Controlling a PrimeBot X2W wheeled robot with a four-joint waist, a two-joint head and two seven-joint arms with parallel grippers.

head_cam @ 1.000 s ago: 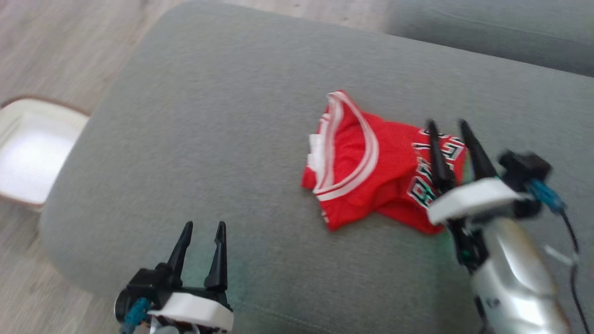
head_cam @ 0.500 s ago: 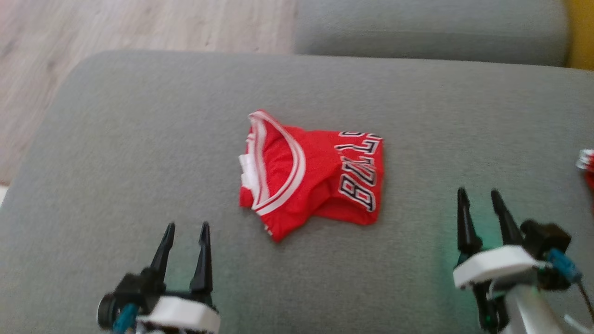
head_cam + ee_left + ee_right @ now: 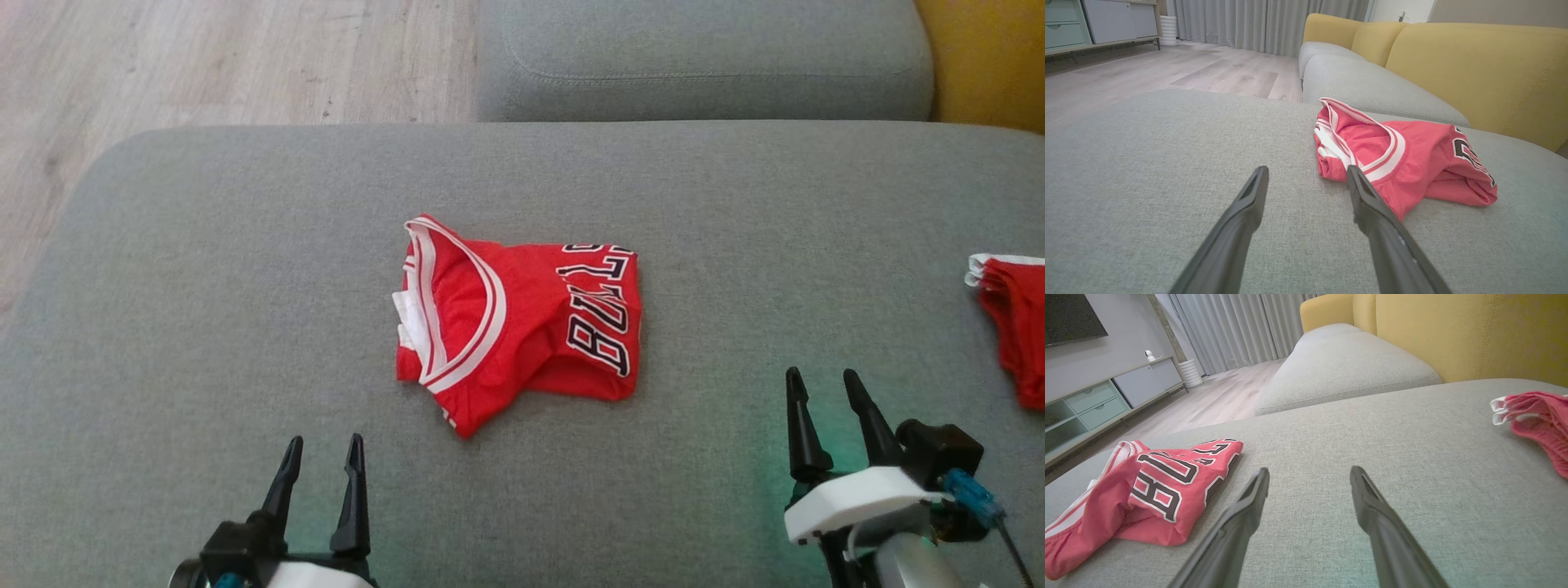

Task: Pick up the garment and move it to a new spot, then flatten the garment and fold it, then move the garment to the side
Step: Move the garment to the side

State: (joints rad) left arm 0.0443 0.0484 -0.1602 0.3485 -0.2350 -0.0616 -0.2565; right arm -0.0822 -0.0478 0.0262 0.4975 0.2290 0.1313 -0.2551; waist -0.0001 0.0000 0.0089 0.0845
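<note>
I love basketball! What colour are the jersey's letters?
Black with white outlines, on the red jersey; clearest in the right wrist view.

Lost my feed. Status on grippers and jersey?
Left gripper open, empty. Right gripper open, empty. Jersey on cushion, ungripped. Second red garment far right, not blocking.

Second red garment (white-trimmed), partly beyond right edge

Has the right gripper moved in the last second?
Yes. The right gripper, earlier over the lettering of the red jersey, has drawn back toward the robot, clear of it.
</note>
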